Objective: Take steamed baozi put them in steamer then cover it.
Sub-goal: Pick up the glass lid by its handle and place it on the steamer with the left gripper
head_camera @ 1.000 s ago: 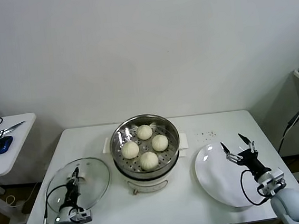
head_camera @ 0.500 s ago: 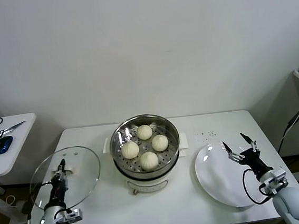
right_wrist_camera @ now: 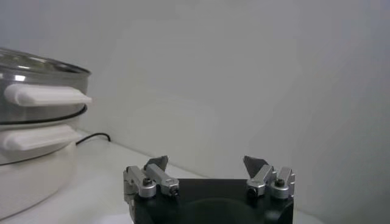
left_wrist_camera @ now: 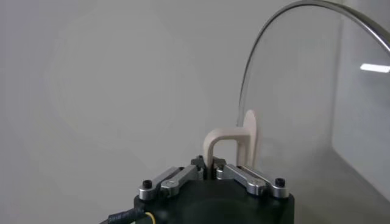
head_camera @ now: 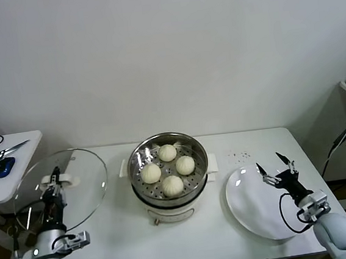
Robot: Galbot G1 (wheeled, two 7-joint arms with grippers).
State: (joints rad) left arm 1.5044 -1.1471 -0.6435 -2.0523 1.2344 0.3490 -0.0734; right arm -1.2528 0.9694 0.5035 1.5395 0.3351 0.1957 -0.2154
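White table [head_camera: 121, 232] bearing the steamer [head_camera: 169, 172] at centre and a white plate [head_camera: 254, 204] to its right. Cover [head_camera: 60, 189], clear glass with metal rim, held tilted in the air off the table's left end, well apart from the steamer. Four steamed baozi [head_camera: 172, 185] sit inside the uncovered steel basket. Left gripper [left_wrist_camera: 210, 172] is clamped on the cover's cream handle [left_wrist_camera: 234, 143]. Right gripper [head_camera: 276, 170] hovers over the plate, fingers spread, holding nothing.

The left pincer [head_camera: 54, 176] has lifted the cover [head_camera: 60, 190] off the table [head_camera: 123, 244], tilting it upright.
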